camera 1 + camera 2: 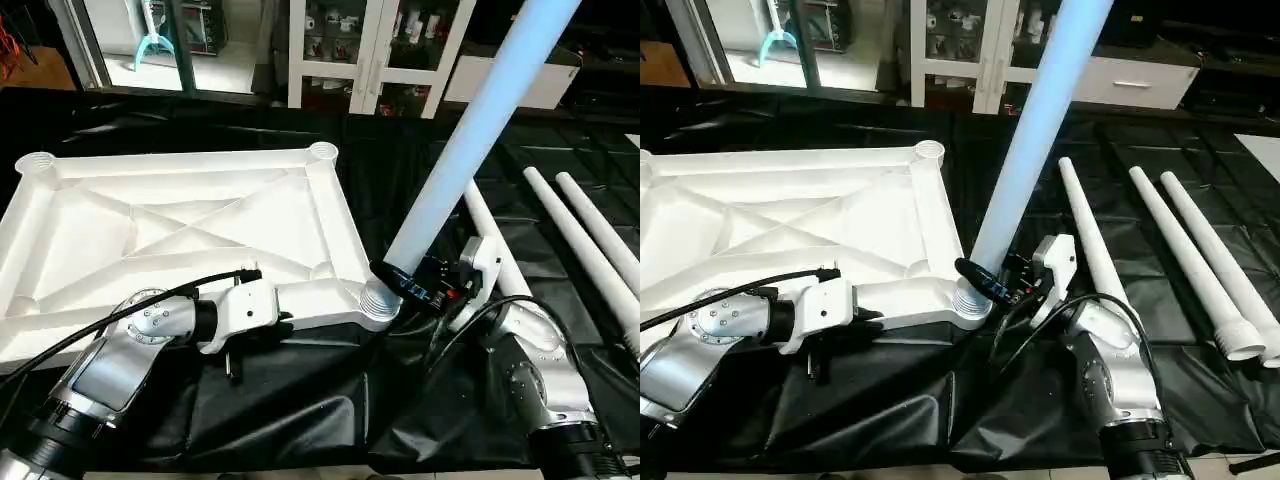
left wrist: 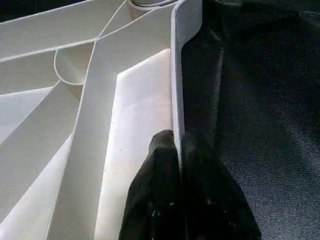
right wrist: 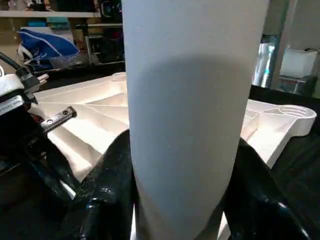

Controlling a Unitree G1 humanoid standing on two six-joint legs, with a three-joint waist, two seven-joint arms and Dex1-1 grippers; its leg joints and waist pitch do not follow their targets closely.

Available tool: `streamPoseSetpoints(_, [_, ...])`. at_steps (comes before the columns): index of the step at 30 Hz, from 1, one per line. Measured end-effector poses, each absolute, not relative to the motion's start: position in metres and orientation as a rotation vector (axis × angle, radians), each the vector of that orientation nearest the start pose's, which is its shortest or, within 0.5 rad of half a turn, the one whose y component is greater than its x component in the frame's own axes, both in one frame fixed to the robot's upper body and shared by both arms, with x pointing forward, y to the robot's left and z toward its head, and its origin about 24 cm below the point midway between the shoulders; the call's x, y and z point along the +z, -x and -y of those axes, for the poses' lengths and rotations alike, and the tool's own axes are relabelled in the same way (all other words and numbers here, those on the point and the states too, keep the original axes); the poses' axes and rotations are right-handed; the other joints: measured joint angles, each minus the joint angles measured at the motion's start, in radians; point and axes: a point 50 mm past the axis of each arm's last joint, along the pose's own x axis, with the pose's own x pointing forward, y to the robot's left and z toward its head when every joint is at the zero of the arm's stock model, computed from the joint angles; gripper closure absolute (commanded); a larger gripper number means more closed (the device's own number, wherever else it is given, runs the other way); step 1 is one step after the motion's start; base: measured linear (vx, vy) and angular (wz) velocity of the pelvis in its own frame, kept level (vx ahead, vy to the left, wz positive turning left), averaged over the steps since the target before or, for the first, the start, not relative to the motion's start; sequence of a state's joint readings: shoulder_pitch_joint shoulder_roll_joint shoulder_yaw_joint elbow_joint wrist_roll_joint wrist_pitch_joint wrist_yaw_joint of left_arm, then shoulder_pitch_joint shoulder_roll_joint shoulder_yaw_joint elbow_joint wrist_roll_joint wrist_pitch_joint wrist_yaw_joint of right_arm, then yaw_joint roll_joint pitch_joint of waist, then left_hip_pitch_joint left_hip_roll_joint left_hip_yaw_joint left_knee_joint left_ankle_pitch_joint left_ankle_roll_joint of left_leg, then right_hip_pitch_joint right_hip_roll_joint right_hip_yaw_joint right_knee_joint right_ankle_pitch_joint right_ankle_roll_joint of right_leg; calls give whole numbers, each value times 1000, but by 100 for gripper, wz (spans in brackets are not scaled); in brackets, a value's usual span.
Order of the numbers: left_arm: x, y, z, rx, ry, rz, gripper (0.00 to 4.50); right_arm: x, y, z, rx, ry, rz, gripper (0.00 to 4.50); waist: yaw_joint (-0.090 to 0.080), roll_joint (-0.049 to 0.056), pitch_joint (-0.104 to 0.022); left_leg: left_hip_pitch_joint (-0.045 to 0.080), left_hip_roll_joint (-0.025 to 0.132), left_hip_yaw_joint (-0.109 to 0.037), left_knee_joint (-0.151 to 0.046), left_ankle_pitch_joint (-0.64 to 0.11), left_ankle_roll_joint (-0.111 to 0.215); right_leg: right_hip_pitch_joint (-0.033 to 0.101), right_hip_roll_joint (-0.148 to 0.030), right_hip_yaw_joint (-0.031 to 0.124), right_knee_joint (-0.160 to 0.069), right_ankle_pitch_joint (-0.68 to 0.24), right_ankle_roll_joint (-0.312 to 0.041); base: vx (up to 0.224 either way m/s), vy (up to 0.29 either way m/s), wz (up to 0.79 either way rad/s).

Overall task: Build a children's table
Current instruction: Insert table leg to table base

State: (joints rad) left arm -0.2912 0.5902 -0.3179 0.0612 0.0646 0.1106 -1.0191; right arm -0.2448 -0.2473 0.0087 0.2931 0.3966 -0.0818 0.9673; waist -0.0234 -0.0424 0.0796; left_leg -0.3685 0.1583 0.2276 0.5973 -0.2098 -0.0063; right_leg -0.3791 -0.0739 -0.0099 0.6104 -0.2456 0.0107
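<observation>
The children's table top [image 1: 180, 230] lies upside down on black cloth, its ribbed underside facing up. My left gripper [image 2: 179, 137] is shut on the near rim [image 2: 176, 75], one finger on each side of the wall. A white leg [image 1: 470, 130] rises tilted up and to the far right. Its lower end meets the near right corner socket [image 1: 378, 300]. My right gripper [image 1: 405, 283] is shut on this leg just above the socket, and its black fingers [image 3: 105, 190] wrap both sides of the tube [image 3: 190, 100].
Three more legs [image 1: 1095, 250] [image 1: 1185, 260] [image 1: 1230, 260] lie side by side on the cloth to the right. A white glass-door cabinet [image 1: 370, 50] stands behind the work area. A black cable [image 1: 120, 310] runs along my left forearm.
</observation>
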Motion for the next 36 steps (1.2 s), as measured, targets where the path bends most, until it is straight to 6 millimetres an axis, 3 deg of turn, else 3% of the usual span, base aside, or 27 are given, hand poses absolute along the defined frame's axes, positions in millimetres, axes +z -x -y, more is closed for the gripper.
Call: streamPoseSetpoints(36, [64, -270, -158, -1189, -692, -332, 450, 58, -287, 147, 908, -135, 121, 265, -4, -3, 3, 1, -2, -1, -12, 0, 0, -3, 0, 1, -17, -3, 4, 0, 0, 0])
